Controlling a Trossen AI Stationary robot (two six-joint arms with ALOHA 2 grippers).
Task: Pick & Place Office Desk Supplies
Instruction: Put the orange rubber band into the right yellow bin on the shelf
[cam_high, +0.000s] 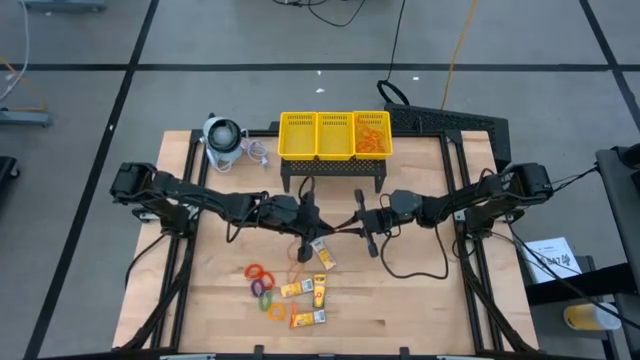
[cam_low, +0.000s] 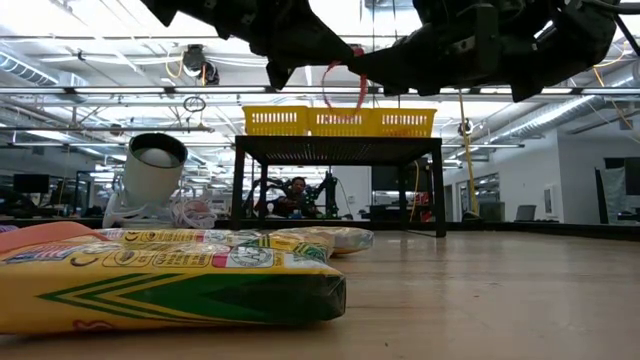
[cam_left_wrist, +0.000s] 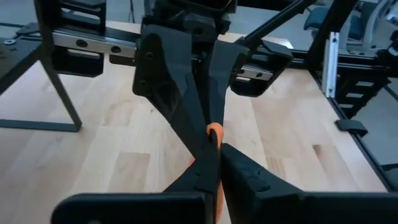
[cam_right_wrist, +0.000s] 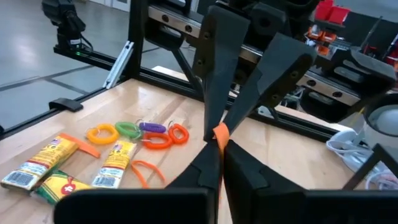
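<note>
My two grippers meet fingertip to fingertip high over the table's middle, in front of the basket stand. The left gripper (cam_high: 308, 222) (cam_left_wrist: 216, 148) and the right gripper (cam_high: 362, 222) (cam_right_wrist: 219, 148) are both shut on one thin orange rubber band (cam_low: 340, 82), which loops between them. On the table lie several coloured rings (cam_right_wrist: 140, 132), yellow-orange packets (cam_high: 308, 290) (cam_right_wrist: 118, 163) and another orange rubber band (cam_right_wrist: 146, 171). The yellow mesh basket (cam_high: 300, 135) stands on a black stand at the far side, with orange bands in its right compartment (cam_high: 372, 135). My left gripper pinches the orange band (cam_left_wrist: 214, 130) between its two fingertips, reaching from the table's left and pointing slightly down. The band is clear of the table. My right gripper pinches the same band (cam_right_wrist: 221, 132) at its fingertips, coming level from the table's right. Its tips stand right against the left gripper's tips. The band loops in the air between the two grippers.
A grey-white round device with a cord (cam_high: 224, 140) sits at the far left of the table. The black stand (cam_high: 335, 175) under the basket is just beyond the grippers. Bare wood lies at the near right (cam_high: 410, 300).
</note>
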